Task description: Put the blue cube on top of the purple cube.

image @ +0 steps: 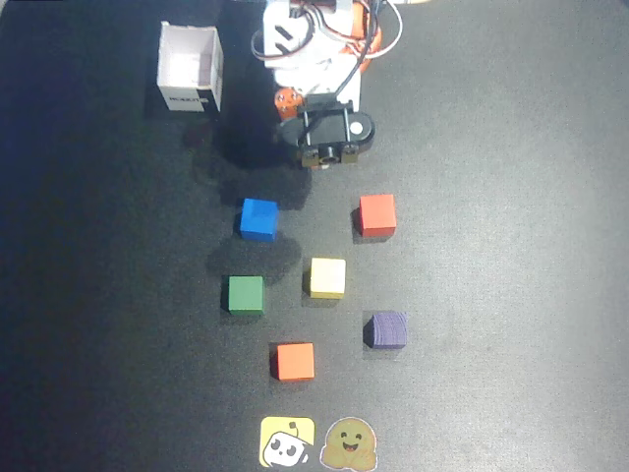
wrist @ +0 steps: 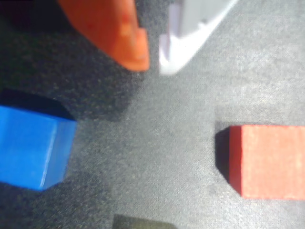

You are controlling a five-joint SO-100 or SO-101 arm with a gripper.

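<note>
The blue cube (image: 258,218) sits on the black table, below and slightly left of the arm in the overhead view. The wrist view shows this blue cube (wrist: 33,148) at the left edge. Lower right on the table stands the purple cube (image: 386,330), apart from every other cube and outside the wrist view. My gripper (image: 295,106) hangs near the arm's base, above the table and behind the cubes. In the wrist view my gripper (wrist: 153,64) has its orange and white fingers nearly together, shut with nothing between them. It touches no cube.
A red cube (image: 377,214) (wrist: 269,160) lies right of the blue one. Yellow (image: 327,277), green (image: 246,294) and orange (image: 295,361) cubes sit between them and the front. A white open box (image: 191,69) stands at top left. Two stickers (image: 314,443) mark the front edge.
</note>
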